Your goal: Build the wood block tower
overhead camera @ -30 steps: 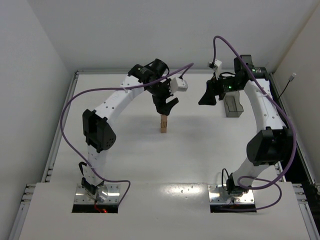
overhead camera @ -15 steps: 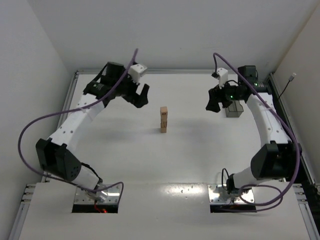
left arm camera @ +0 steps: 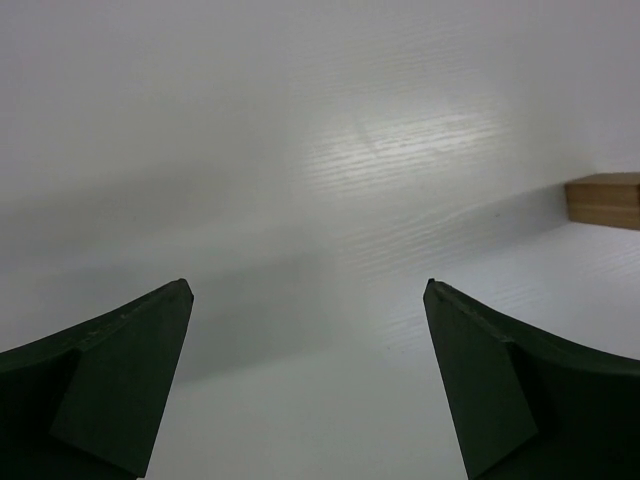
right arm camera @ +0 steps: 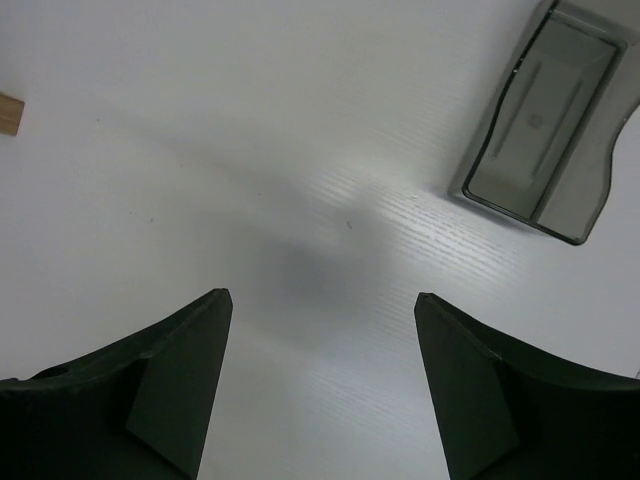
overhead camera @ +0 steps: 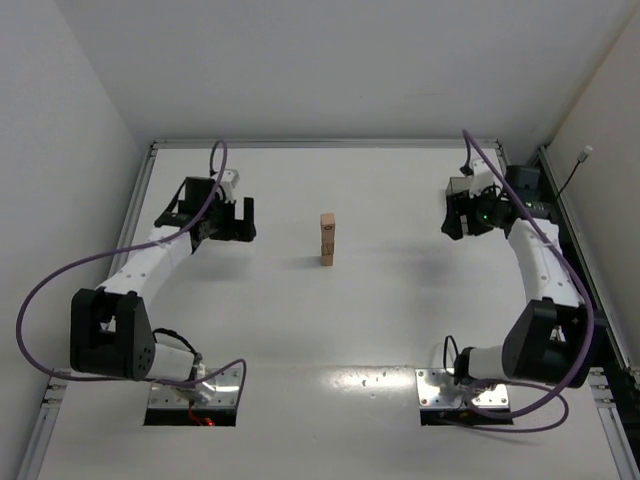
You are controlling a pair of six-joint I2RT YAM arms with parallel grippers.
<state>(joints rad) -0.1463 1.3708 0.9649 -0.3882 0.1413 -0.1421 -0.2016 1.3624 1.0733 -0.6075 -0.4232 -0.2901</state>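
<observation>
The tower (overhead camera: 327, 239) is a narrow upright column of light-brown wood blocks, one cube wide, standing alone at mid-table. My left gripper (overhead camera: 243, 218) is open and empty, low over the table well left of the tower. In the left wrist view its jaws (left arm camera: 307, 290) stand wide apart, and part of a wood block (left arm camera: 605, 200) shows at the right edge. My right gripper (overhead camera: 451, 215) is open and empty, well right of the tower. In the right wrist view its jaws (right arm camera: 320, 295) are wide apart over bare table, and a wood block corner (right arm camera: 9, 113) shows at the left edge.
A dark grey translucent plastic box (right arm camera: 545, 120) lies on the table just beyond the right gripper; in the top view the right arm hides part of it. White walls enclose the table on three sides, and purple cables loop off both arms.
Both arms have drawn back from the centre: the left gripper moved left and down away from the tower, the right gripper moved right and nearer. The tower stands unchanged.
</observation>
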